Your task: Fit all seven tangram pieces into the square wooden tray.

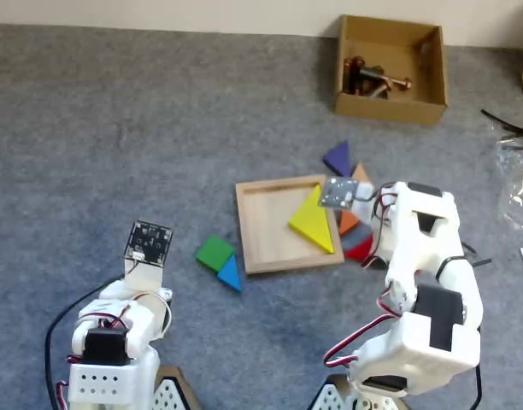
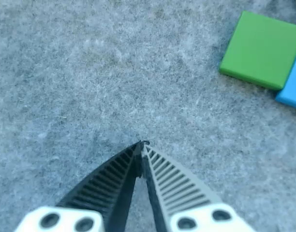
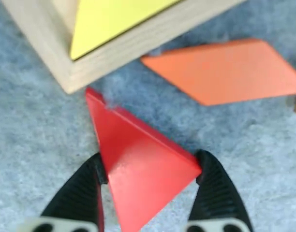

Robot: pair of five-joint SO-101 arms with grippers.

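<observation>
1. Just outside tray (image 3: pixel 51 60) corner: red triangle (image 3: pixel 138 169), clamped edge to edge by right pincer (image 3: pixel 152 159).
2. Left pincer (image 2: pixel 142 145): closed, empty, over worktop (image 2: pixel 80 72) near green square (image 2: pixel 261 50).
3. Step, judged: picking up red triangle; next, lift over rim and seat beside yellow triangle (image 3: pixel 109 19).

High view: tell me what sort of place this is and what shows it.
Probably a workbench for robot practice, not a home table: grey felt-like cloth covers it, a cardboard box holds small parts, loose cables lie at the edge, and the right gripper grips a red triangle.
</observation>
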